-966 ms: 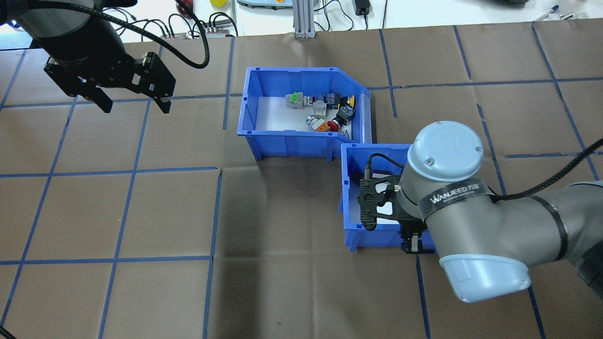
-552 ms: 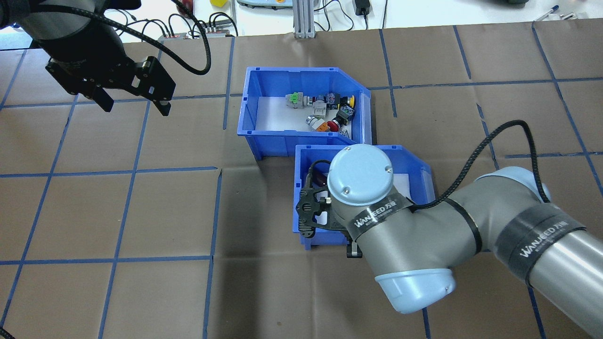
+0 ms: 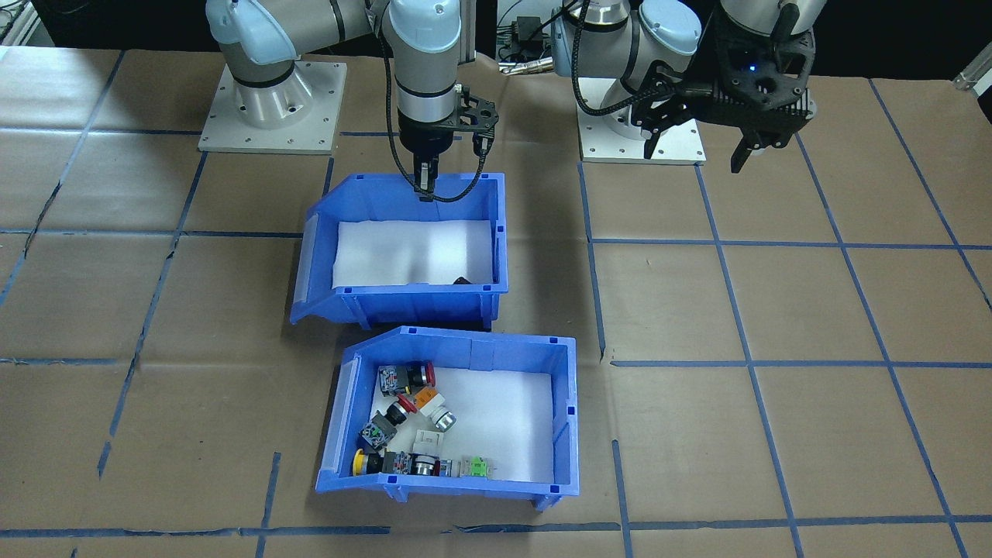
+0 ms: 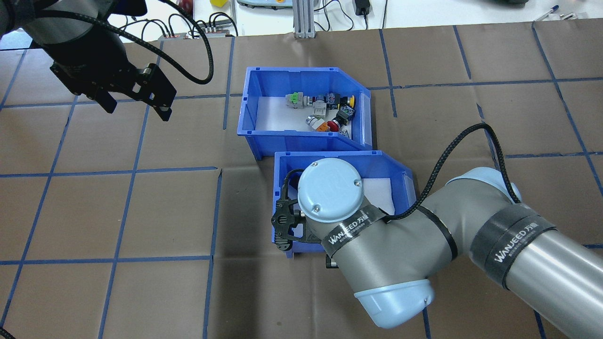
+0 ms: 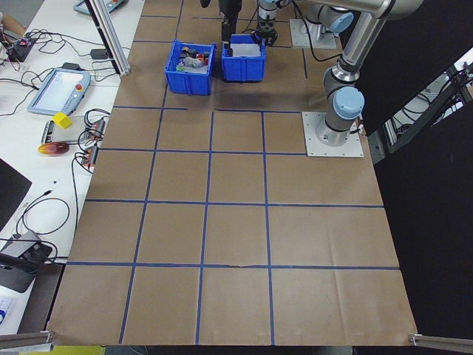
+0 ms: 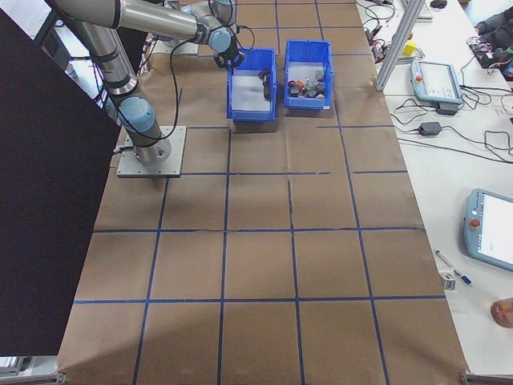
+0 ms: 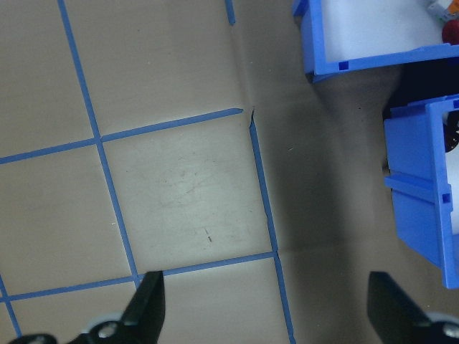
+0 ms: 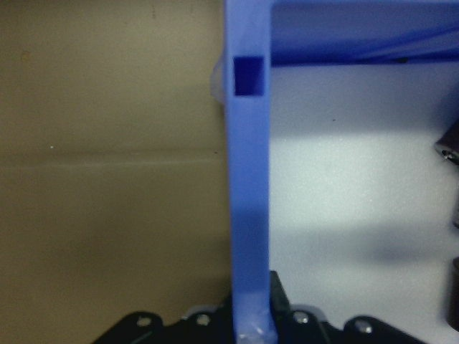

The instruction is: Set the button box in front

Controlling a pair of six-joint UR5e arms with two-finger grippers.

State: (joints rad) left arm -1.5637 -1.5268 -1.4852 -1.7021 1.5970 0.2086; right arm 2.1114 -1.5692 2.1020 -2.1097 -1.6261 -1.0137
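Front-facing view: the right gripper (image 3: 423, 188) pinches the far wall of the second blue bin (image 3: 480, 298); the button box (image 3: 564, 418) sits just in front, untouched.

Overhead: the left gripper (image 4: 135, 104) hangs wide apart, well left.

Judgement: the bins are being rearranged; release comes next.

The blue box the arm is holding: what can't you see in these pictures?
- Second blue bin, overhead view: the right arm covers most of its inside.
- Right gripper, front view: fingertips hidden behind the bin wall.
- Its dark parts, front view: mostly hidden by the rim.
- Side views: contents too small.
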